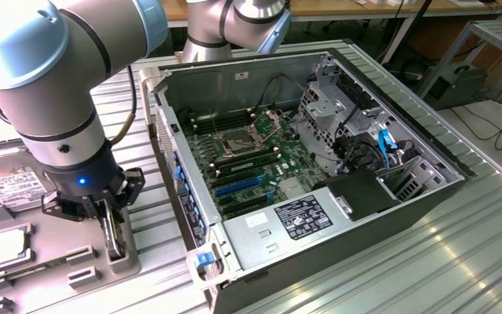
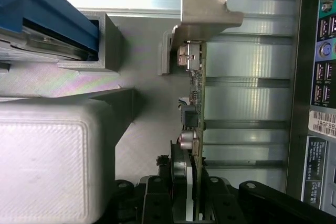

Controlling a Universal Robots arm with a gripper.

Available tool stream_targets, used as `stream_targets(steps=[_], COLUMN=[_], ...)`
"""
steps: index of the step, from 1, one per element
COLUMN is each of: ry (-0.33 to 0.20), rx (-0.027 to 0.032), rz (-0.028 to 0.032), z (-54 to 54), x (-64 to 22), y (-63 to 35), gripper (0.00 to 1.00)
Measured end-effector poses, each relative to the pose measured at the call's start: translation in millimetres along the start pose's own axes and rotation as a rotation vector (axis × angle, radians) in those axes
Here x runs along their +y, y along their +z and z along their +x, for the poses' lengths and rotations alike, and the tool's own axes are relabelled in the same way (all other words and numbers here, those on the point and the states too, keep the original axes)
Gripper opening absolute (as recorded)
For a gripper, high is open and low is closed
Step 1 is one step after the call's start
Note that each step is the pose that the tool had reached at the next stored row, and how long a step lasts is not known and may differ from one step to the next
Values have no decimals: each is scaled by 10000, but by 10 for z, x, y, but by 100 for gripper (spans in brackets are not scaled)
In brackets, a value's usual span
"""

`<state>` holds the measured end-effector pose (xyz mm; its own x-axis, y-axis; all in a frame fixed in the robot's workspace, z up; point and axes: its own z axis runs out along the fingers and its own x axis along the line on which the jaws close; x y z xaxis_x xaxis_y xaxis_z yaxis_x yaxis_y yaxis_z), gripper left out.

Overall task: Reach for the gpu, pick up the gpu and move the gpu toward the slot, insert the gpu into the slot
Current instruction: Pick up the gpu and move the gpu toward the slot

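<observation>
While your gripper (image 1: 110, 226) is hanging over the gray stand (image 1: 125, 256) just outside the computer case (image 1: 225, 85), its fingers (image 2: 157, 195) are clenching the graphics card (image 2: 197, 103) between them, one on each face of the board. The card is standing on its long edge in that stand, beside the case's rear panel with its ports (image 2: 325, 66). The stand is holding it this way so that you are getting a thin upper edge to straddle from above. You are gripping toward the end away from the metal bracket (image 2: 207, 9), which I judge is leaving the bracket free to line up with the case's rear panel. As far as I can tell, the card is resting in the stand and is not yet lifted. The blue slot (image 1: 238, 190) is lying on the board inside the case, well apart from the card.
</observation>
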<state>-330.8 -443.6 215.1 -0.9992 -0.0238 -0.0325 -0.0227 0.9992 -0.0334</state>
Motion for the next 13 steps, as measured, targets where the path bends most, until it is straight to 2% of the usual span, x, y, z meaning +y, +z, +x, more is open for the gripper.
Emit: stream_targets(steps=[13], ry=[0], rx=[2], rz=[2], z=[-3], x=[-4], y=[-117], gripper=[29])
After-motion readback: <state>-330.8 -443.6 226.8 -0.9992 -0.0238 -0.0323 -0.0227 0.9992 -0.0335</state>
